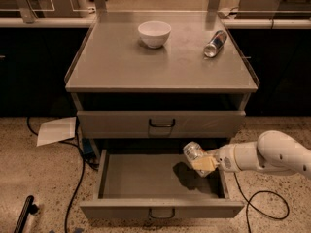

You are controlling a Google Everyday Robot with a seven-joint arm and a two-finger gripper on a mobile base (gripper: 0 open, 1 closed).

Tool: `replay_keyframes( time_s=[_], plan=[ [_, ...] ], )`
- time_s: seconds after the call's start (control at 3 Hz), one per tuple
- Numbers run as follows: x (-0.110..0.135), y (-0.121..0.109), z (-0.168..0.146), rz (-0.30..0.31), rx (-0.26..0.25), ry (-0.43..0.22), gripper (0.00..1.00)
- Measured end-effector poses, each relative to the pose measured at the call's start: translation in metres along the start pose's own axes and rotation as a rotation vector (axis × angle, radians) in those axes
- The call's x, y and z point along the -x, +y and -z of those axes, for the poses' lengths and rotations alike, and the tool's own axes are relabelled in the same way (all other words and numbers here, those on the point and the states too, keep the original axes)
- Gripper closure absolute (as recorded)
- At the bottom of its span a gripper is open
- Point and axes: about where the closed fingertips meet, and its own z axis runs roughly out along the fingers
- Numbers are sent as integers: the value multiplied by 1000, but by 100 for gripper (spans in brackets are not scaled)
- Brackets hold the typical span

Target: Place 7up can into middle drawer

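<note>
- Speckled stone floor [39, 178] lies around a grey metal cabinet [146, 67] with a flat, matte top and a low raised rim.
- One round white bowl [154, 34] stands upright at the back of the top. One slim can [215, 43], smooth silver and blue, lies on its side well to the right of the bowl.
- Two drawers show, each with one small dark loop handle. The closed drawer [116, 124] has the taller front; the middle drawer [126, 210] below is pulled out, a wide shallow tray with a short front.
- The gripper [200, 160] is over the right rear part of the middle drawer, on a smooth white rounded arm [272, 154] coming in from the right.
- Its pale yellowish fingers pinch the 7up can [192, 150] — stout, silver-white, uneven-sided. The can is tilted, above the drawer floor, with its shadow below.
- One sheet of paper [56, 131] lies left of the cabinet, and dark cables [73, 198] trail on the floor on both sides.
</note>
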Motion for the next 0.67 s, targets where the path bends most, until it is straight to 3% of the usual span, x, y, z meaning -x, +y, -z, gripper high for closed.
replay_keyframes(
  time_s=[0.67],
  plan=[
    [-44,-36,-58,-140,60,44,100]
  ],
)
